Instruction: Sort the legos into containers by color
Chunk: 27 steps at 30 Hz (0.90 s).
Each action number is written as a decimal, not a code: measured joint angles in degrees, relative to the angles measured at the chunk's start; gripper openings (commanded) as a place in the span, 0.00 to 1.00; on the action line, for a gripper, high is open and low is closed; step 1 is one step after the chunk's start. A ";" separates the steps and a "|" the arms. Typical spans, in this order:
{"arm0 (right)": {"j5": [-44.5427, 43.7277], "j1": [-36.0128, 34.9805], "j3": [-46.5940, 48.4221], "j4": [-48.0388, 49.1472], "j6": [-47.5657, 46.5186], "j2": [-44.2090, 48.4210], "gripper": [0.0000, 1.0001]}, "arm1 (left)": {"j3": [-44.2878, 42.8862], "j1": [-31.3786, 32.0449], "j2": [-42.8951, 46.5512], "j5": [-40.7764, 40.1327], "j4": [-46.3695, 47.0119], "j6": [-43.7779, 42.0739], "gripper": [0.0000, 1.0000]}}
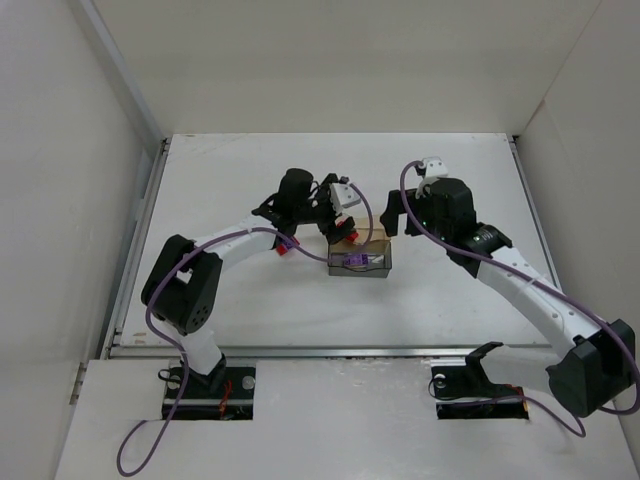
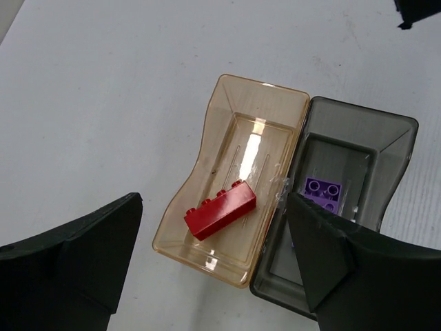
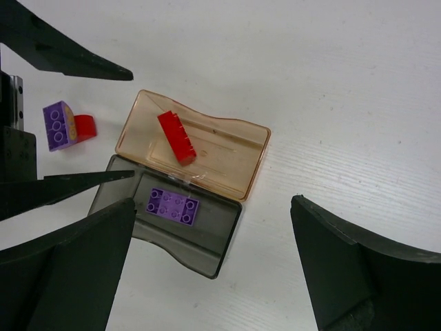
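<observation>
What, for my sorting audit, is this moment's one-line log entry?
amber tray: one red brick | grey tray: one purple brick | red-purple pair: on table, unsorted | left tool: open, empty | right tool: open, empty

A robotics lab test cell: bare white surface [image 1: 440, 300] boxed in by plain white panels [image 1: 330, 60], left arm [image 1: 230, 240] and right arm [image 1: 520, 285] bolted at its edge, purple cables [image 1: 120, 450] trailing.

Red lego [image 2: 220, 209] in amber tray [image 2: 242, 141], purple [image 2: 322, 193] in grey [image 2: 386, 141]

Bright, even light; soft shadows.
</observation>
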<state>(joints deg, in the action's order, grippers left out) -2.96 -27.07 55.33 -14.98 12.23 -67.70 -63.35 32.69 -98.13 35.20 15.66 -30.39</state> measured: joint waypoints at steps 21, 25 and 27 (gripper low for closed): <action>16.65 0.00 4.79 -0.66 -6.19 -10.43 0.98 | -11.65 -14.40 0.37 -10.38 -50.27 -60.63 0.80; 18.51 0.00 5.70 -1.33 -7.89 -11.93 0.98 | -17.25 -14.03 -8.04 -11.08 -59.14 -73.61 0.80; 19.34 0.00 6.03 -1.38 -8.46 -12.22 0.98 | -19.45 -13.90 -11.02 -11.13 -60.81 -76.65 0.79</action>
<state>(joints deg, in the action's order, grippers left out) 16.38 -27.07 61.36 -16.36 3.77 -79.92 -82.81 18.79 -109.14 24.08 -45.15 -107.04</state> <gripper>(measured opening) 0.981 0.803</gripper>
